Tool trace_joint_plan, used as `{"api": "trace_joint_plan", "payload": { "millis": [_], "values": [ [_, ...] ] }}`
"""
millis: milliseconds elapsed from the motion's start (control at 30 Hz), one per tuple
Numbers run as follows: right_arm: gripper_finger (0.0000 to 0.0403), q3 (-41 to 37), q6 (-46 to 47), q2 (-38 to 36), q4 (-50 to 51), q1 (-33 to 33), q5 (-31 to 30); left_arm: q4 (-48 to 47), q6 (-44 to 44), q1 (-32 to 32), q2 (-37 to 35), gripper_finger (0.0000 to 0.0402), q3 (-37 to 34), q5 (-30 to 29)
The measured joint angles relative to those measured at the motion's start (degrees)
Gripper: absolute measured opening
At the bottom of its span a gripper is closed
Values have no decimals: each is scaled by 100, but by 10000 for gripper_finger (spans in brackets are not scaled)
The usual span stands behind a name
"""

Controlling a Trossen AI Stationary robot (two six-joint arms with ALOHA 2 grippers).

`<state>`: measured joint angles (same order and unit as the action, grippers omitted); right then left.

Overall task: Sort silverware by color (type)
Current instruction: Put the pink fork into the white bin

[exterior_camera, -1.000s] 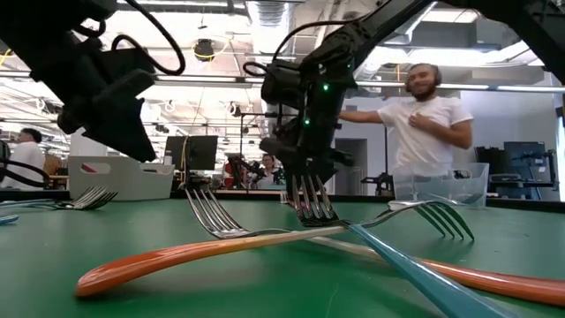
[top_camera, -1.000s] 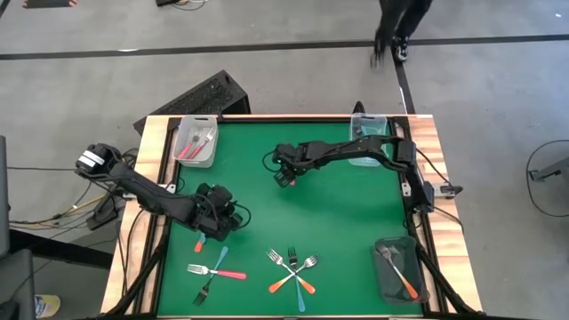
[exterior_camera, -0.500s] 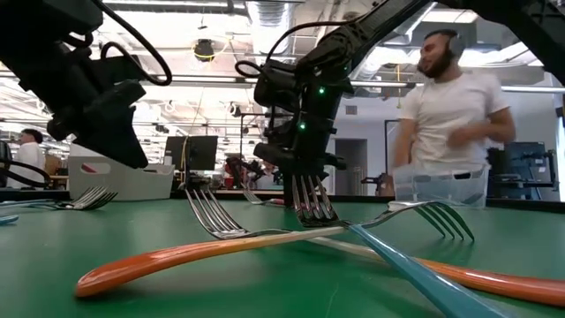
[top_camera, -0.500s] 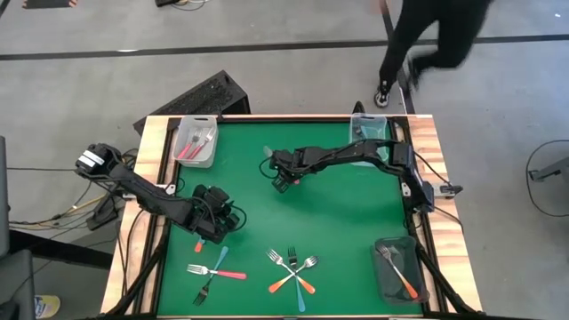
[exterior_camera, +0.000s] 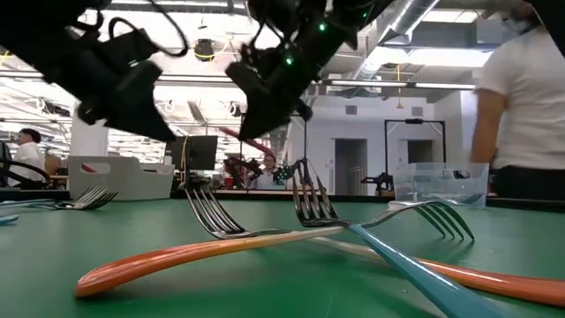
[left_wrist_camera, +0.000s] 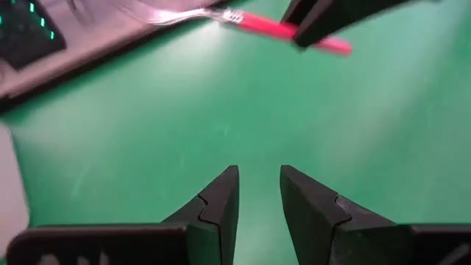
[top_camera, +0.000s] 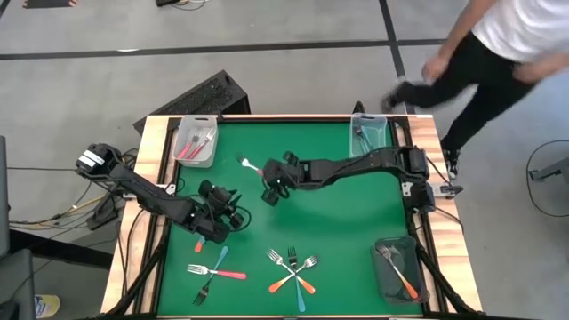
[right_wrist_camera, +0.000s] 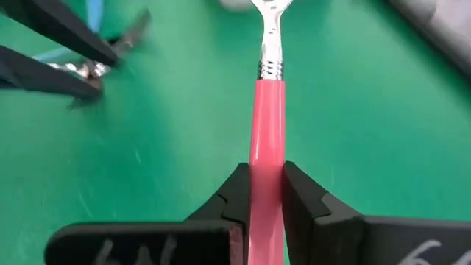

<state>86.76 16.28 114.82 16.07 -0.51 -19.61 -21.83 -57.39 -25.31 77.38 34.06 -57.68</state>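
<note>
Pink fork caught, bin next

The right gripper (right_wrist_camera: pixel 263 193) pinches the pink fork (right_wrist_camera: pixel 268 125) by its handle, tines jutting ahead; carry it level. The left gripper (left_wrist_camera: pixel 259 193) hangs slightly parted, empty.

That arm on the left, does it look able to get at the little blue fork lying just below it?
Probably yes. The left gripper holds nothing, its fingers slightly apart, and hovers right beside the blue fork. That fork crosses a pink-handled fork, so the grab could be fiddly. The right gripper is away, holding another pink fork.
</note>
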Motion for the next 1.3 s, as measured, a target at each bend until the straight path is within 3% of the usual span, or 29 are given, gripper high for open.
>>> {"api": "trace_joint_plan", "payload": {
  "millis": [233, 500, 633, 733, 933, 1033, 1167, 1300],
  "values": [
    [60, 9, -792, -23, -303, 423, -1649, 709, 812, 260, -7, 89, 0, -320],
    [60, 9, -1249, -4, -312, 638, -1954, 991, 1163, 495, -386, 90, 0, -688],
    [60, 9, -1417, -4, -350, 728, -2104, 986, 1221, 590, -797, 109, 0, -770],
    [60, 9, -1487, -4, -422, 755, -2105, 978, 1262, 744, -1139, 143, 0, -521],
    [68, 11, -1489, -4, -762, 809, -2103, 1028, 1151, 1386, -1734, 220, 0, 762],
    [71, 13, -1514, -4, -1071, 850, -2111, 1123, 1338, 1647, -1903, 245, 0, 1056],
    [71, 13, -1670, -13, -1388, 888, -2165, 1668, 2049, 1821, -1980, 251, -2, 1226],
    [72, 22, -1698, -20, -1441, 905, -2142, 2242, 2597, 1835, -1978, 222, -2, 1608]
  ]
}}
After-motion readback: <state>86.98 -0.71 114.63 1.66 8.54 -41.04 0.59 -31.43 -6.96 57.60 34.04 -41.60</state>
